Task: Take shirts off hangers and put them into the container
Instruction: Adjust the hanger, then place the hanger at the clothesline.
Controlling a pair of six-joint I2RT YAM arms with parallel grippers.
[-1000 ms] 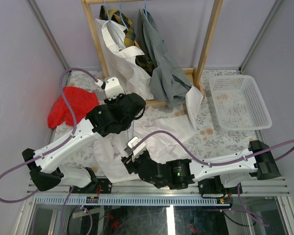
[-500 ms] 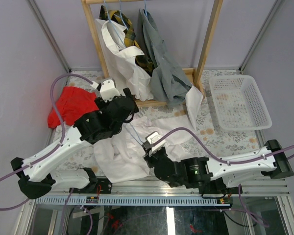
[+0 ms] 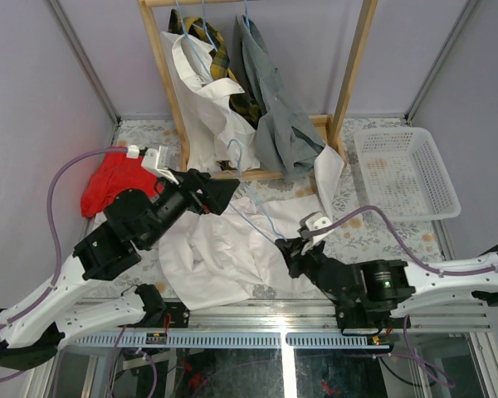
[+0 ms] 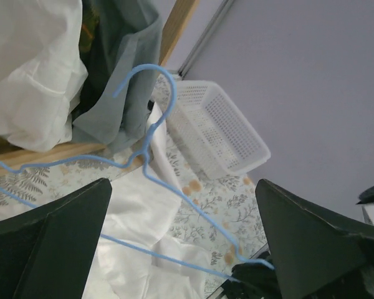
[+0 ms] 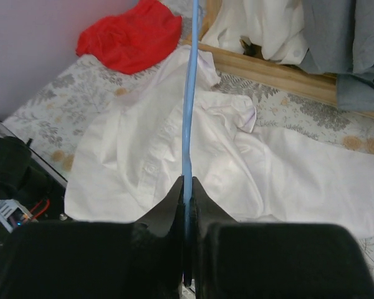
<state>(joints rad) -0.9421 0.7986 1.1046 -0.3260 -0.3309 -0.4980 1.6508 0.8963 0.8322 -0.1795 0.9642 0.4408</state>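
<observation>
Fingers of the right gripper (image 5: 186, 187) are pressed together on the thin wire of a bare light-blue hanger (image 5: 191, 75), near the middle of the table (image 3: 373, 232). The hanger slants up and away toward the far left, its hook ending in front of the wooden rack (image 3: 353, 62). The left gripper (image 3: 224, 192) hovers just left of that hook with its jaws spread wide and nothing between them. Under the hanger a white shirt (image 3: 216, 257) lies crumpled on the table, near the arms' bases. A second white shirt (image 3: 203, 91), a plaid shirt (image 3: 220, 54) and a grey shirt (image 3: 278, 108) hang on the rack at the far side. The container (image 3: 398, 174) sits at the far right, with no shirt in it. A red cloth (image 3: 120, 178) lies at the left.
</observation>
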